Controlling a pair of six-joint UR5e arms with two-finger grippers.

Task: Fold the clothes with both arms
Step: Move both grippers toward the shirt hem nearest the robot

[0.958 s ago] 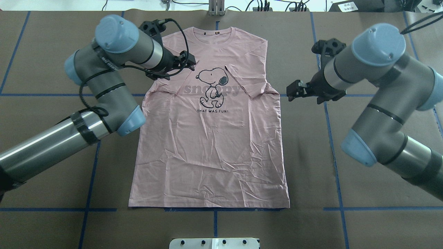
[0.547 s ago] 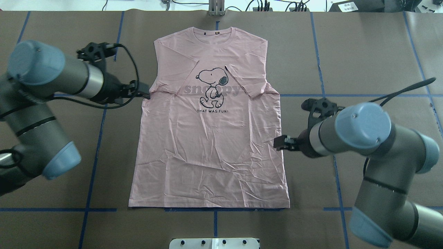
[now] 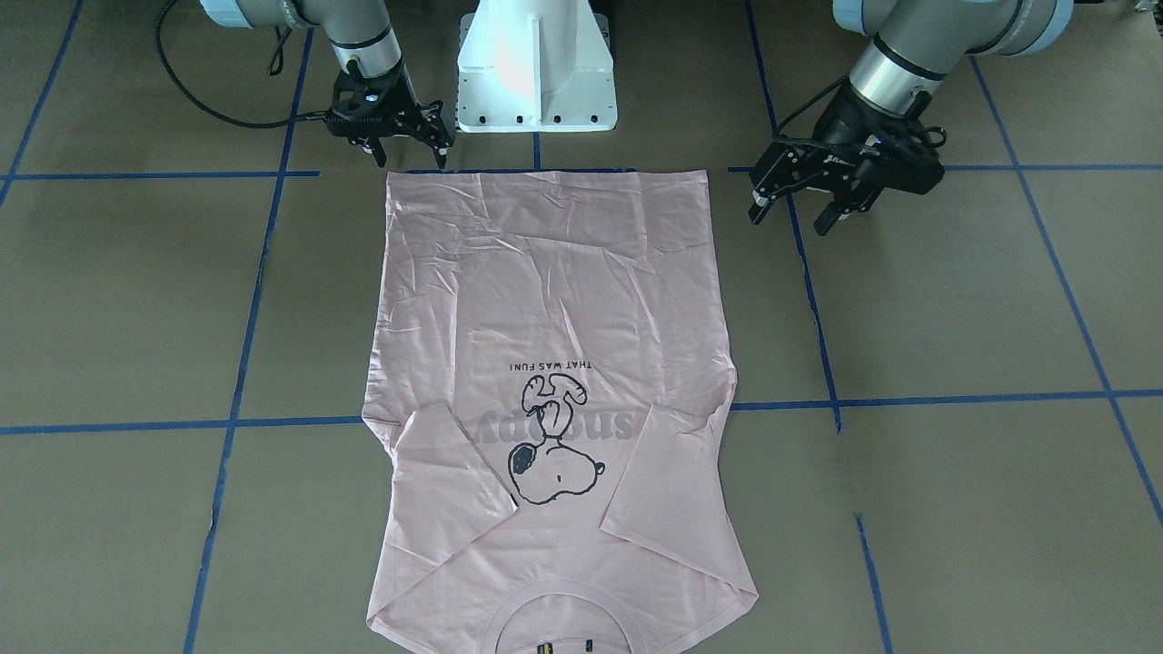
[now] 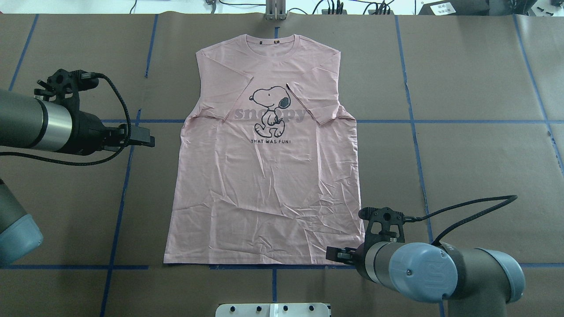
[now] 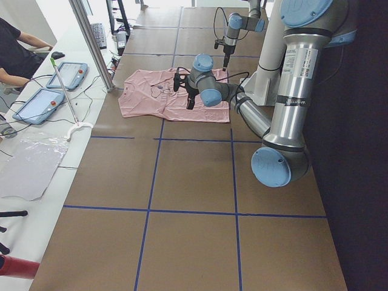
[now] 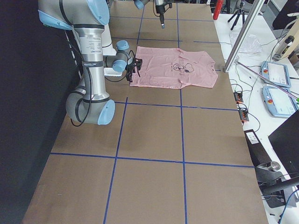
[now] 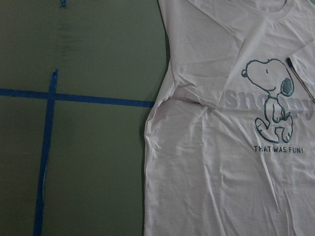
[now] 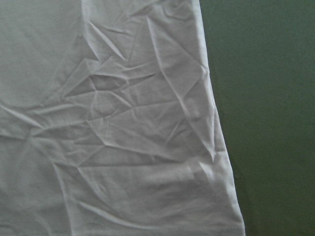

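Note:
The pale pink T-shirt (image 4: pixel 269 185) lies flat on the brown table with its front up and its collar on the far side. Both sleeves are folded in on either side of the Snoopy drawing (image 4: pixel 269 110). My left gripper (image 3: pixel 789 218) hangs open above bare table, left of the shirt, level with its armpit. My right gripper (image 3: pixel 411 159) is open over the hem's right corner, with nothing between its fingers. The left wrist view shows the shirt's (image 7: pixel 221 147) left edge and print. The right wrist view shows the wrinkled hem corner (image 8: pixel 147 147).
The white pedestal base (image 3: pixel 536 64) stands just in front of the hem, on the near side. Blue tape lines (image 4: pixel 119 207) cross the table. A metal pole (image 5: pixel 91 42), tablets (image 5: pixel 39 103) and a seated person (image 5: pixel 18 48) are at the far side, beyond the collar.
My left arm has drawn back off the folded sleeve to the left of the shirt. My right arm has swung from beside the right sleeve down to the hem's right corner.

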